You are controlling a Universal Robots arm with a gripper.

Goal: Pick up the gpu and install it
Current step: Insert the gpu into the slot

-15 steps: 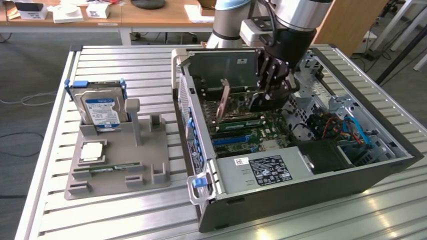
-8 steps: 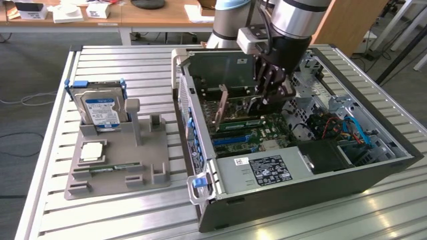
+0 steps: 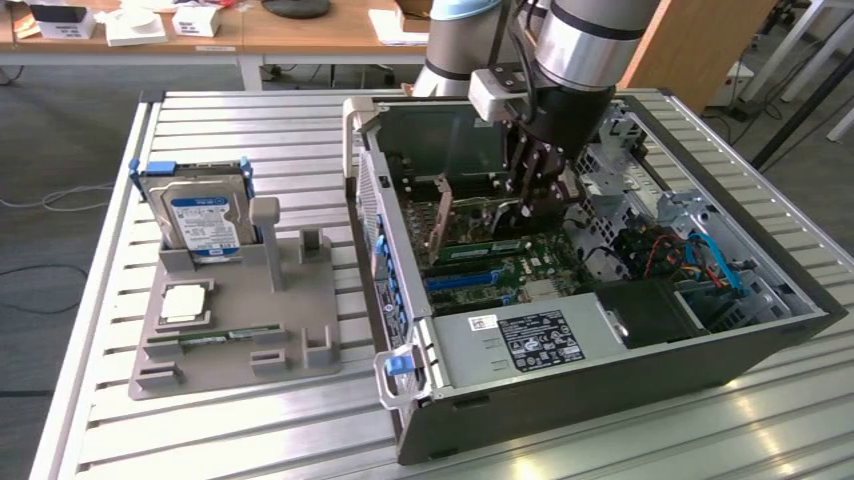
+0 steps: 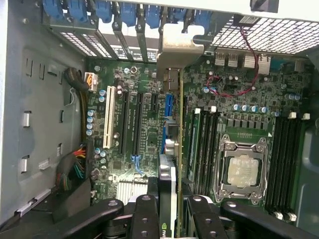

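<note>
over the open computer case [image 3: 641, 370], exterior view: the gripper [image 3: 537, 205] reaches among the boards, the gpu [image 3: 467, 215] edge-on beneath it. wrist view: fingers [image 4: 145, 219] clamped on the card's faces, bracket [image 4: 182, 45] toward the rear, above the motherboard [image 4: 144, 114] slots. likely stiff, light and fragile, best held near its edge.

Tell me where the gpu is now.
In the exterior view's right half, inside the computer case: the gpu stands edge-on in the gripper, at the expansion slots.
</note>
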